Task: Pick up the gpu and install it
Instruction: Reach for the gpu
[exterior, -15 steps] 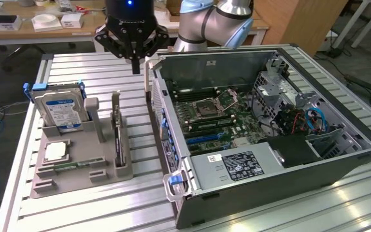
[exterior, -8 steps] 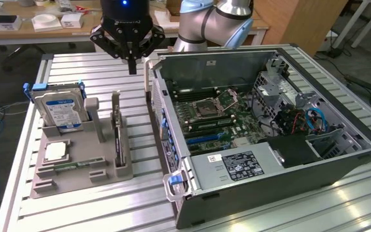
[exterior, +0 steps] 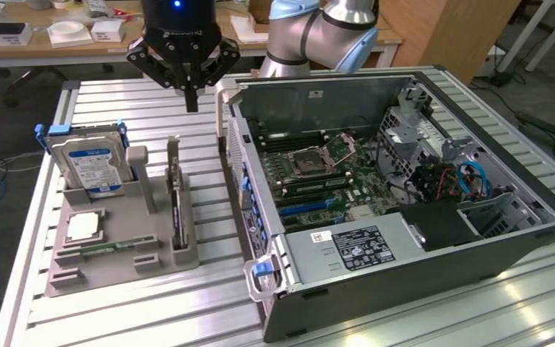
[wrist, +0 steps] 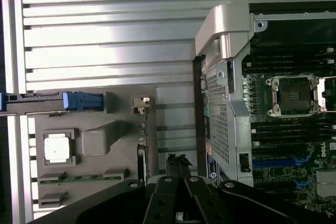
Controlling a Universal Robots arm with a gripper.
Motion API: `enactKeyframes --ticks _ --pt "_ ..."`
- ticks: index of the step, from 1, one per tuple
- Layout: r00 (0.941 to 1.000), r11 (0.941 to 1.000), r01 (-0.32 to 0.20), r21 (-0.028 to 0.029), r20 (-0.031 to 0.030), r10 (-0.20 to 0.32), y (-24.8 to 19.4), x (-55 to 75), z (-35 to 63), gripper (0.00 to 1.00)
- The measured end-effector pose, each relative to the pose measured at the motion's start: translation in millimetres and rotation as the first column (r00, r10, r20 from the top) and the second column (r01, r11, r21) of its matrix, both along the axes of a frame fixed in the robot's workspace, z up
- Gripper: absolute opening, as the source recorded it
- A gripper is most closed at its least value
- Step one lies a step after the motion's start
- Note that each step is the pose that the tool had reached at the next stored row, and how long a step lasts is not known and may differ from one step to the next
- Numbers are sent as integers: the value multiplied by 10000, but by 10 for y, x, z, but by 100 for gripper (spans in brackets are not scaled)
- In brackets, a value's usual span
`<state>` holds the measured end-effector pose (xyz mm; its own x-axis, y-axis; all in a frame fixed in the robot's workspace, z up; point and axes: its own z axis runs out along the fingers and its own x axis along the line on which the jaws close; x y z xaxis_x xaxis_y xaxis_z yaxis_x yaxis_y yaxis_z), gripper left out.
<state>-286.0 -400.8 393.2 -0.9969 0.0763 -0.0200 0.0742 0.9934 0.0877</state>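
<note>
Your tool (exterior: 191, 105) hangs pinched together and empty above the rack (exterior: 113, 266). The gpu (exterior: 175, 202) stands in the rack, not yet picked up or installed.

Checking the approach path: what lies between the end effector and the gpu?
Nothing: in the exterior view, bare table slats separate the shut end effector from the gpu standing in its grey holder.
</note>
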Motion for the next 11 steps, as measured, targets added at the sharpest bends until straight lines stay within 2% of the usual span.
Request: enactKeyframes --ticks 11 --pt "10000 10000 -1 1 1 1 -3 -137 -1 10"
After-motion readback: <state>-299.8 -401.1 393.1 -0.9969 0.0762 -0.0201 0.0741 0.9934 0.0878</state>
